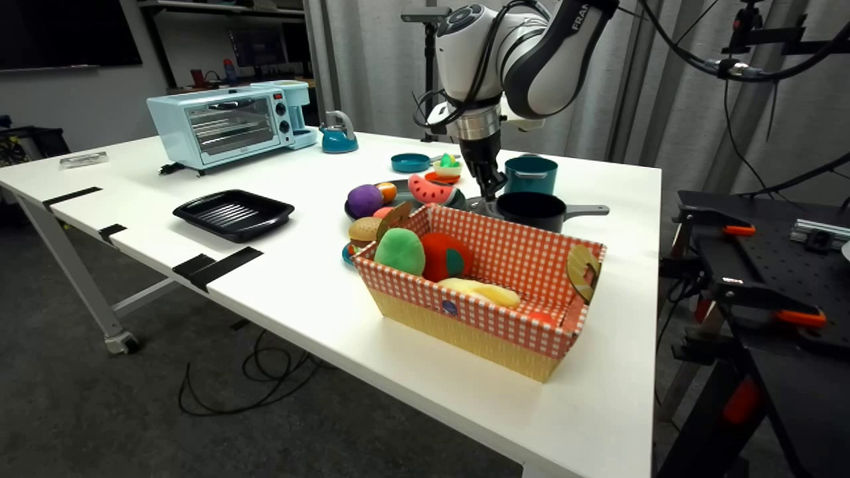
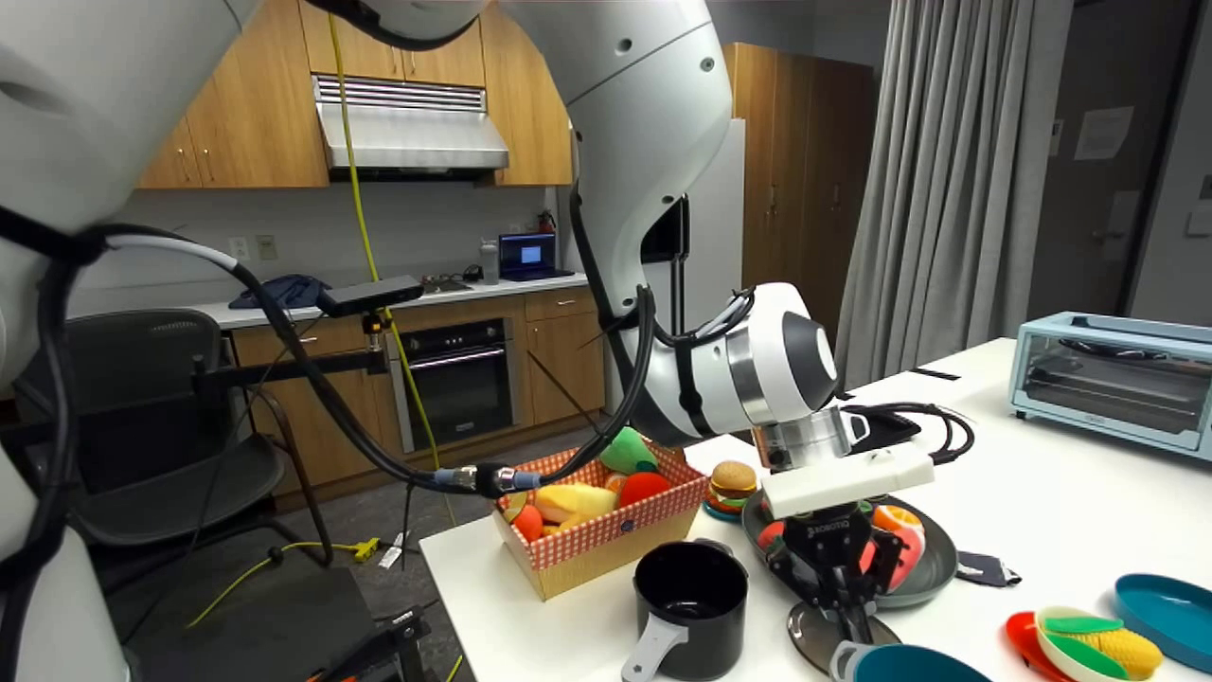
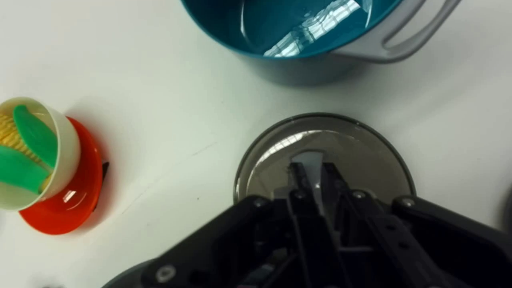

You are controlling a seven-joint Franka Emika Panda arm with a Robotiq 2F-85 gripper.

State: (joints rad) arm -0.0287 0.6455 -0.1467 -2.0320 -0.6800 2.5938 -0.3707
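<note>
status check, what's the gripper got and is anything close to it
Gripper shut on the grey handle of the glass lid. Lid looks flat on the table. Teal pot close by, gap between it and lid.

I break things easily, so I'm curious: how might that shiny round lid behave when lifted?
The lid seems stiff, its outline evenly round. Its glossy surface may prove slippery. Wide around its small handle, it could tilt.

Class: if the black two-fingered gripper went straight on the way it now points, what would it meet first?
Probably the round, tinted transparent lid, whose small grey handle the gripper grips; the exact gap is hard to judge.
</note>
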